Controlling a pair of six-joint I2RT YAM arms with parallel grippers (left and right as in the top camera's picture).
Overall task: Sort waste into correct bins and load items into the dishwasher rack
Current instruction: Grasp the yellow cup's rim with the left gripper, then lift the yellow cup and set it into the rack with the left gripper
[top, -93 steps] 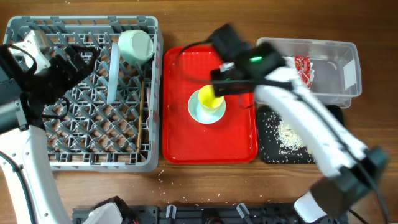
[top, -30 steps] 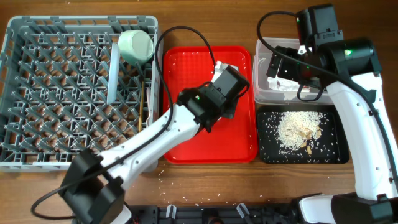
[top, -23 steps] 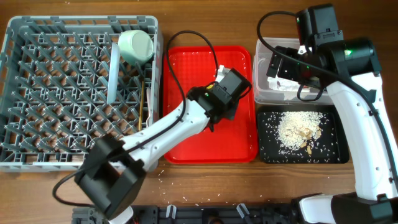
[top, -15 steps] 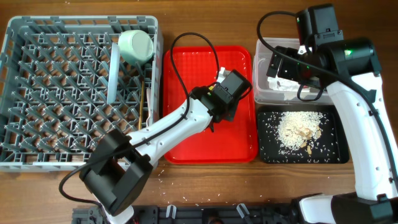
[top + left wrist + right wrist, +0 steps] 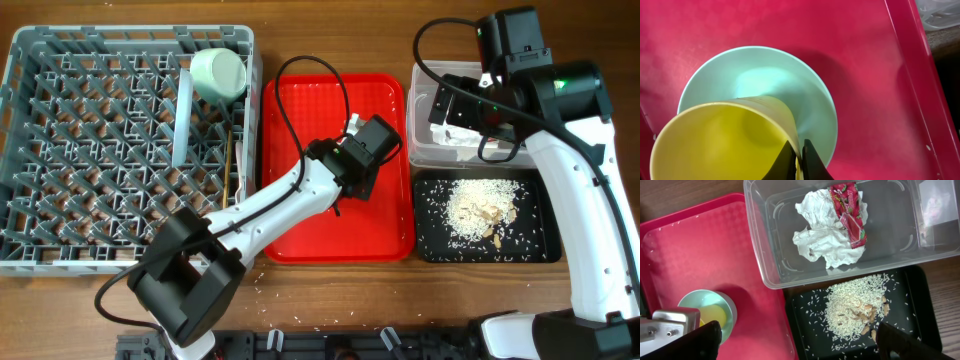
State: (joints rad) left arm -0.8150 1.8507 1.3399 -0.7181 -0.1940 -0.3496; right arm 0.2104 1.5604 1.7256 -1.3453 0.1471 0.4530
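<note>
The left pincer [image 5: 797, 159] pinched the yellow cup [image 5: 720, 140] by the rim, maybe to lift it from the mint bowl [image 5: 810, 100] to the rack [image 5: 100, 150] at 9 o'clock; the right pincer [image 5: 800, 340] hung open

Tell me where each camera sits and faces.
Overhead: above the table, straight down on rack, red tray, tub, black tray; left arm, right arm show.
Left wrist: over the red tray, down into the yellow cup on a dish; left fingers pinch its rim.
Right wrist: down over the tub; open right fingers at bottom corners.
Both wrist views share cup, dish.
</note>
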